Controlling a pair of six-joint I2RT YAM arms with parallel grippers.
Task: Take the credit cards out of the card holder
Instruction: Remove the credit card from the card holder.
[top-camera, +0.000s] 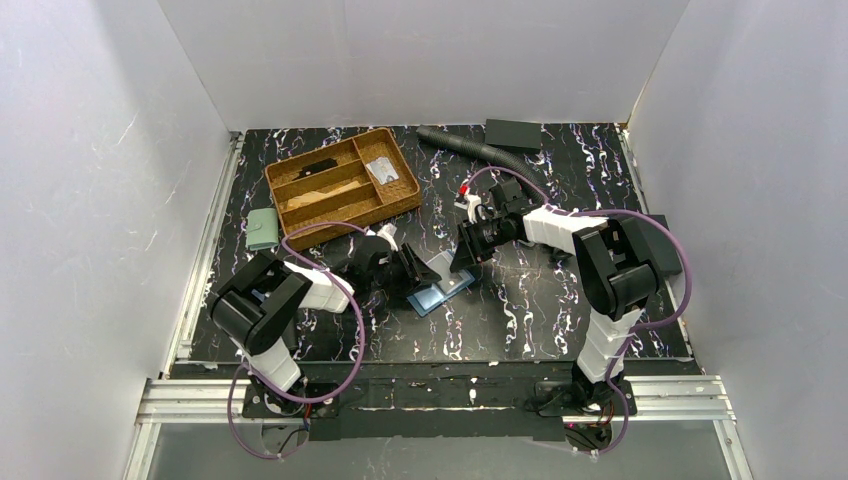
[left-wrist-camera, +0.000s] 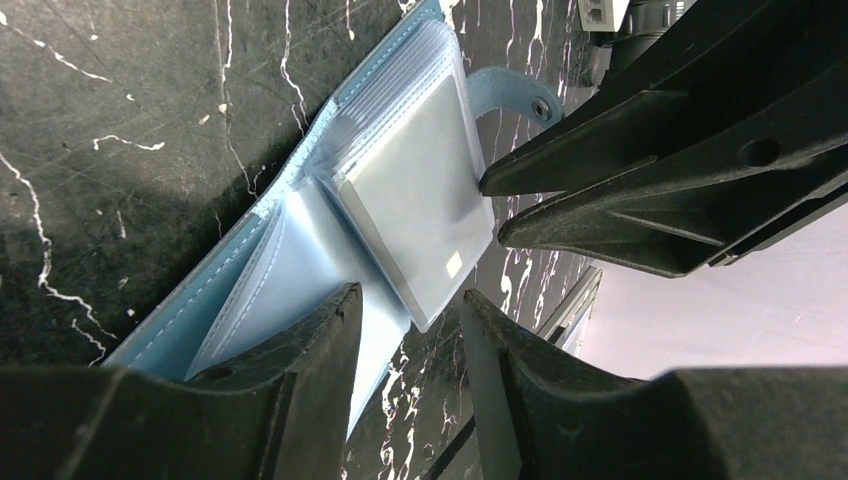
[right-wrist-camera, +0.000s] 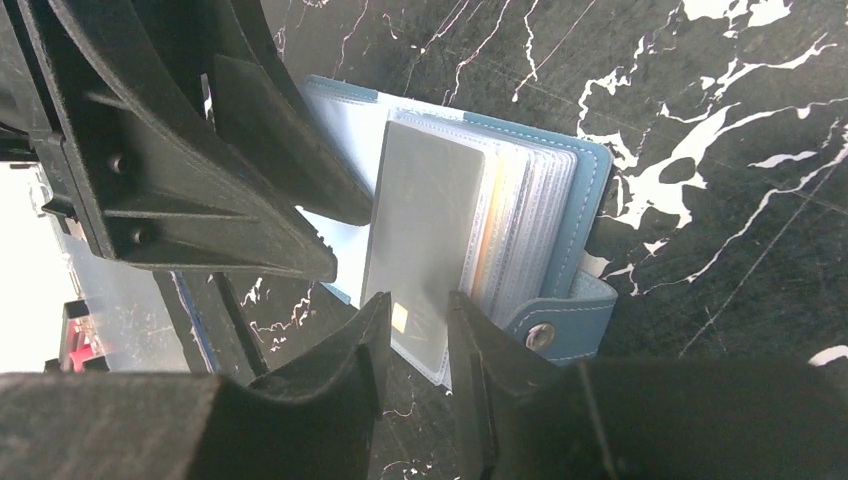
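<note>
The teal-blue card holder (top-camera: 442, 289) lies open on the black marbled table between both grippers. In the left wrist view its lighter blue inside (left-wrist-camera: 285, 265) and a stack of clear sleeves show, with a pale whitish card (left-wrist-camera: 420, 190) on top and the snap tab (left-wrist-camera: 512, 92) beyond. My left gripper (left-wrist-camera: 410, 315) is open, one finger (left-wrist-camera: 300, 370) resting on the holder's left half. In the right wrist view my right gripper (right-wrist-camera: 415, 320) is narrowly open, its tips over the pale card's (right-wrist-camera: 425, 225) near edge. An orange card edge (right-wrist-camera: 487, 240) shows among the sleeves.
A wooden divided tray (top-camera: 343, 183) sits at the back left, with a pale green pouch (top-camera: 262, 228) to its left. A black corrugated hose (top-camera: 470, 148) and a flat black box (top-camera: 513, 134) lie at the back. White walls enclose the table.
</note>
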